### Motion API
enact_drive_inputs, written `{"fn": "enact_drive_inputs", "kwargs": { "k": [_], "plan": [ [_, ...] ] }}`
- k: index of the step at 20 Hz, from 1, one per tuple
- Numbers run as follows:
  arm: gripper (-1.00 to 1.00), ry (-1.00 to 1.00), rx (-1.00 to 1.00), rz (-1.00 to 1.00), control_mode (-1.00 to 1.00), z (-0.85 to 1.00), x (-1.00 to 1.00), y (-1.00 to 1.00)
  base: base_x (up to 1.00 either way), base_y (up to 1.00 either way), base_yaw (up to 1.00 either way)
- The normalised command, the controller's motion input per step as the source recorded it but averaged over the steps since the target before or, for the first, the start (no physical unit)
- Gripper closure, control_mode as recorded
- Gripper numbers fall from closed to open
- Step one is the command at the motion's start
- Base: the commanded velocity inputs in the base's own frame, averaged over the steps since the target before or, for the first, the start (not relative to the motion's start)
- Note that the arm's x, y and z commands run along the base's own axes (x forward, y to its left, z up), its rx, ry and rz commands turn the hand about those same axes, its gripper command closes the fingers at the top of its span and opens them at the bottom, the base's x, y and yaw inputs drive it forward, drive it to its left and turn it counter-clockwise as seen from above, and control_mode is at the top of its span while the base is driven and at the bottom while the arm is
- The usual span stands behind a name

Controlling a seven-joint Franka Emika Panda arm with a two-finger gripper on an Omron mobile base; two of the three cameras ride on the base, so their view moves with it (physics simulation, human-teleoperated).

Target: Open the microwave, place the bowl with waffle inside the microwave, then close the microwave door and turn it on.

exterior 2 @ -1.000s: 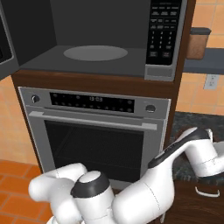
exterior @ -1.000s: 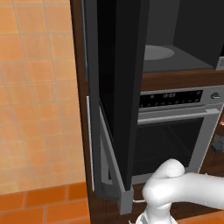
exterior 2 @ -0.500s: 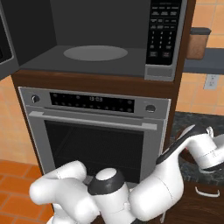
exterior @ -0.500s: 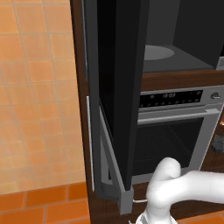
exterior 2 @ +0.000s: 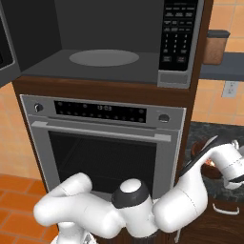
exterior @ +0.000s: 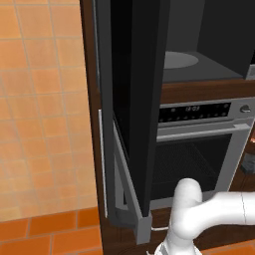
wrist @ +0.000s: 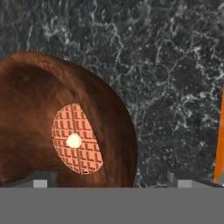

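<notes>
bowl sits on dark speckled stone counter, rim up, round, no long axis; glossy reddish-brown, holding a round gridded waffle with a pale dab at centre. gripper tips spread apart, released: one tip over the bowl's near rim, the other over bare counter. orange strip at frame edge beyond that tip. microwave cavity exposed, grey turntable; microwave door swung open, black glass.

Flat, even rendered light is falling everywhere, casting hardly any shadows; the microwave cavity is staying dim, and textures are looking slightly soft, perhaps low-resolution.
</notes>
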Motion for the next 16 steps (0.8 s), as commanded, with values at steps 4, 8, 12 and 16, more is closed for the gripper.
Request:
{"fn": "enact_drive_inputs", "kwargs": {
  "k": [4,8,12,16],
  "plan": [
    [-1.0,0.09,0.0,-0.03,-1.0,-0.33,0.05,-0.01,0.0,0.0,0.0],
    [-1.0,0.01,0.0,0.0,-1.0,-0.23,0.02,0.01,0.0,0.0,0.0],
    [-1.0,0.0,0.0,0.0,-1.0,-0.18,0.03,0.07,0.0,0.0,0.0],
    [-1.0,0.0,0.0,0.0,-1.0,-0.18,0.08,0.19,0.0,0.0,0.0]
  ]
}}
